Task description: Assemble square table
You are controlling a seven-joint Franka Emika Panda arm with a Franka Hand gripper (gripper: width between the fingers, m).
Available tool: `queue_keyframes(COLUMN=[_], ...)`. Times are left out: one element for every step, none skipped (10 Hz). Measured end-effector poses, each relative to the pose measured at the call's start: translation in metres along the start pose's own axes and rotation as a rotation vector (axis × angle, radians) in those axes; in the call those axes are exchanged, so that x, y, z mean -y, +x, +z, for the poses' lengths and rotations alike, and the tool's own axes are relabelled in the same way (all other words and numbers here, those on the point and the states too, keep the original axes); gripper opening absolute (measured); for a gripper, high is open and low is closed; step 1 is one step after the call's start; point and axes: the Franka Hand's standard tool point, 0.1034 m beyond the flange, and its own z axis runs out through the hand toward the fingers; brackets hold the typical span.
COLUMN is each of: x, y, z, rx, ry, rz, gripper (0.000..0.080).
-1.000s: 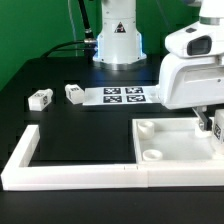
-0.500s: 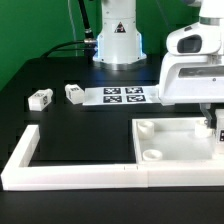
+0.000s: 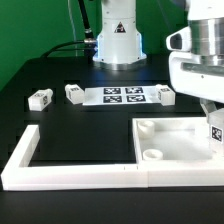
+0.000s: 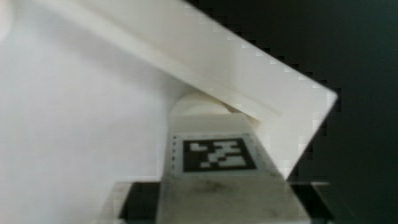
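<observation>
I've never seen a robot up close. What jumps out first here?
The big white gripper at the exterior view's right, clamped on a tagged leg at the square slab's corner. Next, three loose legs and the marker board lie behind on the black table.

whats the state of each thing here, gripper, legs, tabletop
gripper: shut on the held leg
held leg: upright, gripped, at the tabletop's corner
tabletop: lying flat, rim up, visible sockets empty
loose legs: lying apart, untouched
</observation>
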Motion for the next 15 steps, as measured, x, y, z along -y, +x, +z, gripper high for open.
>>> queue_keyframes(x=[0.000, 0.000, 0.000, -0.001, -0.001, -0.002, -0.005, -0.005, -0.006, -0.006, -0.006, 0.001, 0.009, 0.007, 0.007], y=[0.001, 0.000, 0.000, 0.001, 0.001, 0.005, 0.008, 0.009, 0.009, 0.010, 0.008, 0.000, -0.007, -0.006, -0.005], z=[0.000, 0.000, 0.000, 0.000, 0.000, 0.000, 0.001, 0.001, 0.001, 0.002, 0.001, -0.004, -0.007, -0.006, -0.005], rx=[0.012, 0.012, 0.012, 0.003, -0.003, 0.005, 0.010, 0.008, 0.007, 0.008, 0.006, 0.001, -0.006, -0.004, -0.006], ry=[0.001, 0.000, 0.000, -0.004, -0.008, -0.008, -0.009, -0.011, -0.012, -0.012, -0.031, -0.071, -0.069, -0.065, -0.068], rz=[0.130, 0.163, 0.149, -0.009, -0.227, -0.424, -0.541, -0.578, -0.647, -0.709, -0.814, -1.018, -1.147, -1.085, -1.088], gripper=[0.0288, 0.0288, 0.0288, 0.0288, 0.0503, 0.0503, 0.0616, 0.0616, 0.0644, 0.0648, 0.0648, 0.0649, 0.0649, 0.0649, 0.0511])
